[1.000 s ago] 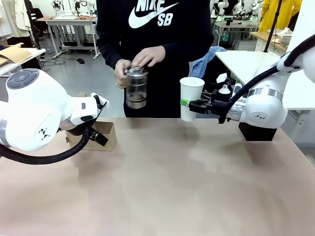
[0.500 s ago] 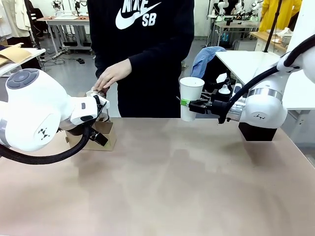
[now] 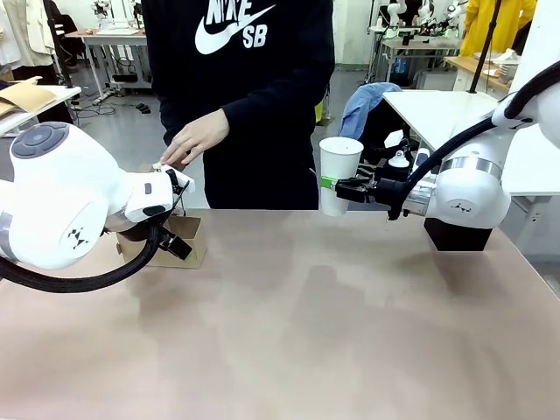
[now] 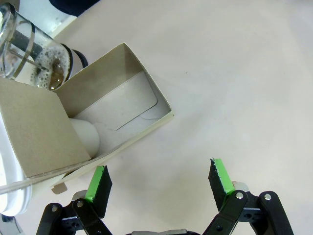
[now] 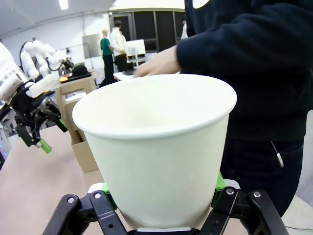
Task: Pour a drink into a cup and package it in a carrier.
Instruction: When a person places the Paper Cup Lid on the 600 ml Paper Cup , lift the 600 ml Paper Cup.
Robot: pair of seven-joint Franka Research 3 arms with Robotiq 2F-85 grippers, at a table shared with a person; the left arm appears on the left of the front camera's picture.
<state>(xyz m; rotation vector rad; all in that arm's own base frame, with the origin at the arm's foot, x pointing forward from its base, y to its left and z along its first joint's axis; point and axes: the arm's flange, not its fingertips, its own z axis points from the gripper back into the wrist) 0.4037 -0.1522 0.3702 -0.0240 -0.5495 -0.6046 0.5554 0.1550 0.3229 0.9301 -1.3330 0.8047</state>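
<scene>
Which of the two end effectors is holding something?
The right end effector, shut on the white cup; the left end effector is open and empty.

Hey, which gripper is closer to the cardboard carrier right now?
Left. The left gripper hangs close by the carrier, jaws open; the right gripper, shut on the cup, is far across the table.

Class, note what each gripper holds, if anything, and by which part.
Right gripper: jaws clamp the cup by its lower wall. Left gripper: jaws open, holding nothing.
</scene>
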